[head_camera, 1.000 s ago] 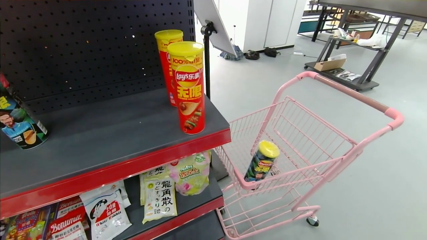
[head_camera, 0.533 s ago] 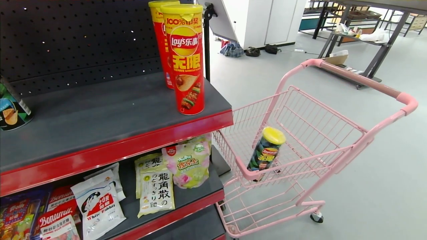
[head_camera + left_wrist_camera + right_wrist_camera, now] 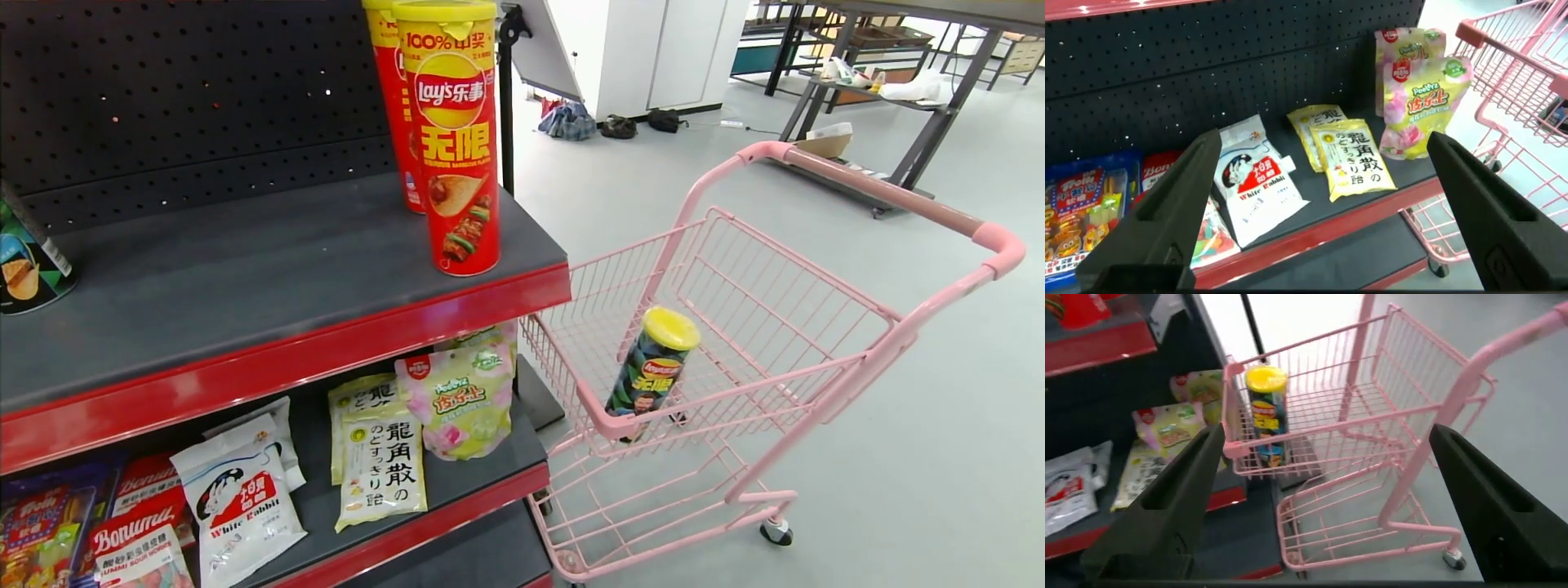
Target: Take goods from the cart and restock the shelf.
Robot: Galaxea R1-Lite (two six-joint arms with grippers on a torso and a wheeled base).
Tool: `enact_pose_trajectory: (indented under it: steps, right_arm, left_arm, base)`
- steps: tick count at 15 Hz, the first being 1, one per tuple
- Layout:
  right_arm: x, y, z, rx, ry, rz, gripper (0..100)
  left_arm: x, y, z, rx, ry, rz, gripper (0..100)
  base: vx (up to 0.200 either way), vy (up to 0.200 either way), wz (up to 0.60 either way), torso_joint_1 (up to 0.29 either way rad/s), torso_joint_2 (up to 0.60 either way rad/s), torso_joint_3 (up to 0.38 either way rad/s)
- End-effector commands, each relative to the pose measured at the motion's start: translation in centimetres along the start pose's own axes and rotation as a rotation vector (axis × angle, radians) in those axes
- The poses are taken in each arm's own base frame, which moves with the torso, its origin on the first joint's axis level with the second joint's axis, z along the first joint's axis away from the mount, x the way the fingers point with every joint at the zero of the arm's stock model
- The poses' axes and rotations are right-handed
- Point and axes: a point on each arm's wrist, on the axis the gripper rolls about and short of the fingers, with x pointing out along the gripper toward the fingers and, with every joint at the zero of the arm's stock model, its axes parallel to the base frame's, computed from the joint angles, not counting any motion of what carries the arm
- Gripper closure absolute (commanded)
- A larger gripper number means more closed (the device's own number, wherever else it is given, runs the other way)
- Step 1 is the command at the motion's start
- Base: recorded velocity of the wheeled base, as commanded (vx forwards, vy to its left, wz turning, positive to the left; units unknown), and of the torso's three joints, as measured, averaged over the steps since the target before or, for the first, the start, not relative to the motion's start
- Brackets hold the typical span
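While both the left gripper (image 3: 1323, 139) and right gripper (image 3: 1327, 433) hang with jaws wide apart and empty, the green can (image 3: 653, 359) stands in the cart (image 3: 857, 189) corner nearest the shelf (image 3: 245, 278); a jaw clipping the wire rim could topple it.

I'm looking at what reads as a shop aisle: a red-edged shelf (image 3: 245, 269) with a pegboard back (image 3: 204, 98), chip cans (image 3: 453, 139) and snack bags (image 3: 380, 461) on it, and a pink cart (image 3: 898, 199) alongside. Behind stand white cabinets (image 3: 653, 57) and cluttered metal-frame tabletops (image 3: 939, 12), so it's probably a mock store inside a lab.
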Motion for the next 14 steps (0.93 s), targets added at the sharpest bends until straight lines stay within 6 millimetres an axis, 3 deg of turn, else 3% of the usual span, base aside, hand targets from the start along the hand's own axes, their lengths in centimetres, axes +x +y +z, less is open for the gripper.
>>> enact_pose_trajectory:
  steps: [1,2,3,4,6,14]
  right_arm:
    - [13.4,0.8,0.3,0.099,0.280,0.182,0]
    - [15.3,1.0,-1.5,0.098,0.303,0.200,0]
    - [15.5,1.0,-1.6,0.098,0.304,0.200,0]
    - [18.9,1.1,-4.6,0.100,0.339,0.208,0]
    - [21.8,1.2,-6.6,0.108,0.357,0.245,0]
    - [26.6,1.8,-8.8,0.100,0.392,0.261,0]
  left_arm:
    - [0.0,0.0,0.0,0.000,0.001,0.001,0]
    - [0.0,0.0,0.0,0.000,0.001,0.001,0]
    - [0.0,0.0,0.0,0.000,0.001,0.001,0]
    - [0.0,0.0,0.0,0.000,0.001,0.001,0]
    - [0.0,0.0,0.0,0.000,0.001,0.001,0]
    - [0.0,0.0,0.0,0.000,0.001,0.001,0]
  base:
    - [0.000,0.000,0.00,0.000,0.00,0.000]
    - [0.000,0.000,0.00,0.000,0.00,0.000]
    - [0.000,0.000,0.00,0.000,0.00,0.000]
    - [0.000,0.000,0.00,0.000,0.00,0.000]
    - [0.000,0.000,0.00,0.000,0.00,0.000]
    - [0.000,0.000,0.00,0.000,0.00,0.000]
